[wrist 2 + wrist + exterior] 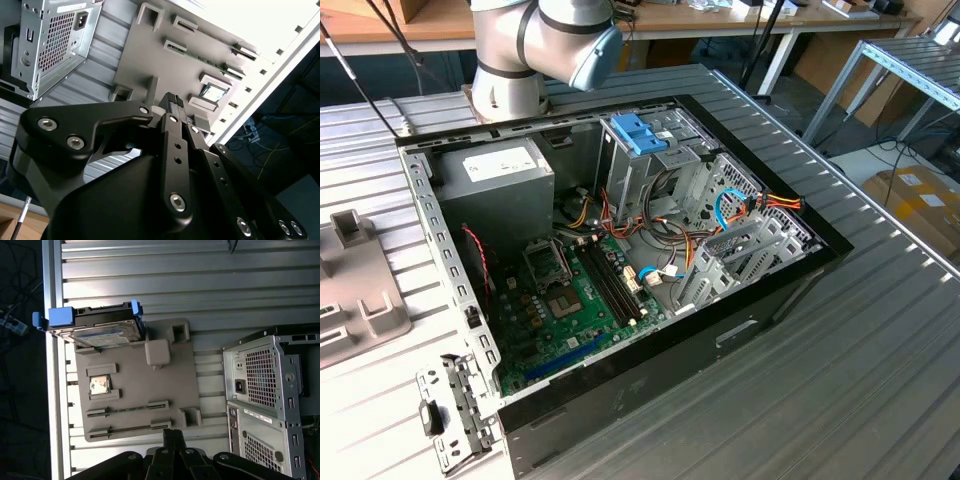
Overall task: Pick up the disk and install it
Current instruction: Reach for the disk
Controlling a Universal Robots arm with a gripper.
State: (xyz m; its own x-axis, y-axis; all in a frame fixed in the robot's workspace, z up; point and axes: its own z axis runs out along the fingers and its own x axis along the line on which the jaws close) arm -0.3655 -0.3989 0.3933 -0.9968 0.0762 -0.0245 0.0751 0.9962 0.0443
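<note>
Closed fingertip to fingertip with nothing between them, the gripper [172, 431] hangs above the near edge of a grey moulded holder [135, 390]; in the second wrist view its black fingers [172, 100] meet at a single ribbed tip. The disk [102, 335] stands on edge, label to the side, in the recess at the holder's far corner, well apart from the gripper and untouched, with blue rails [60, 317] clipped along its two sides. On the same holder, just beside the disk, a square processor chip [99, 385] sits in its own pocket, and past that run two long narrow slots [125, 410]. The holder rests on a ribbed metal table [175, 270], near the rear of the computer case [265, 390]. In the exterior view the case [790, 300] lies open on its side, showing the grey power supply [495, 180], the green motherboard [570, 300] and a metal drive cage with a light-blue top [640, 130]. The arm [540, 50] stands behind the case.
</note>
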